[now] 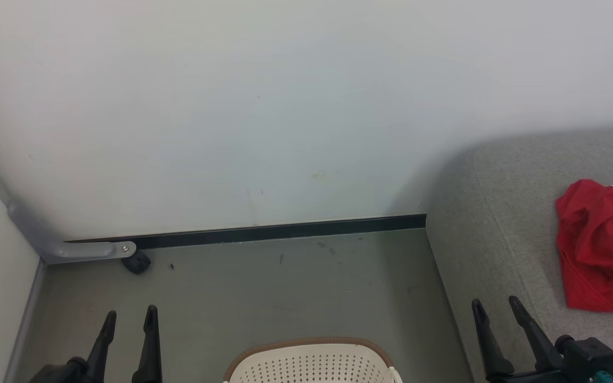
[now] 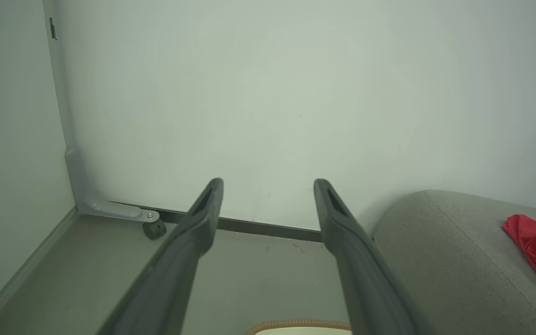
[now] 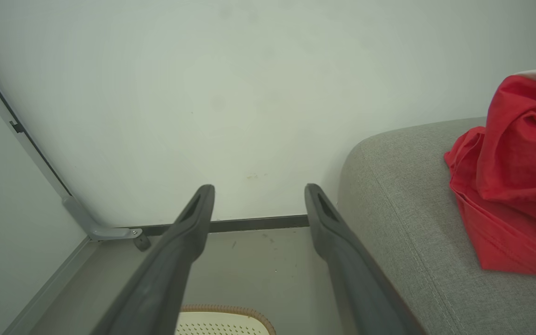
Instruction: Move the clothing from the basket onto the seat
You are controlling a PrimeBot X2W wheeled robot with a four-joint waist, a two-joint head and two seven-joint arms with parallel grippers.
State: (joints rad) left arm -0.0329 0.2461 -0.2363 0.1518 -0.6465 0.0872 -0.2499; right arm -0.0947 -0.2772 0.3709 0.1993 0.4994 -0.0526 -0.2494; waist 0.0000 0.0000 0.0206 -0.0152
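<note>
1. Firstly, head view: we find the left gripper (image 1: 131, 311) and the right gripper (image 1: 495, 301) raised at the bottom edge, jaws spread wide and holding nothing. We judge this a ready posture, not a grasp. The clothing (image 1: 599, 250) lies bunched on the seat (image 1: 498, 239), well apart from the basket (image 1: 312, 367). The basket stands on the floor (image 1: 285, 298) between the grippers, just beside the seat's front corner. Its inside is out of frame, so we cannot tell whether more garments lie there.
2. Left wrist view: we note the fingers (image 2: 193, 232) wide apart and empty, pointing at the wall (image 2: 268, 93), with the basket's rim below them. A grey bracket (image 2: 110, 209) and a small black foot (image 2: 154, 229) sit in the corner, well away from basket and seat.
3. Right wrist view: we record open, empty jaws over the floor beside the seat's rounded edge, with the clothing resting near on the cushion. We see no obstacle between basket and seat. In our judgement, only the seat's raised edge calls for lift.
</note>
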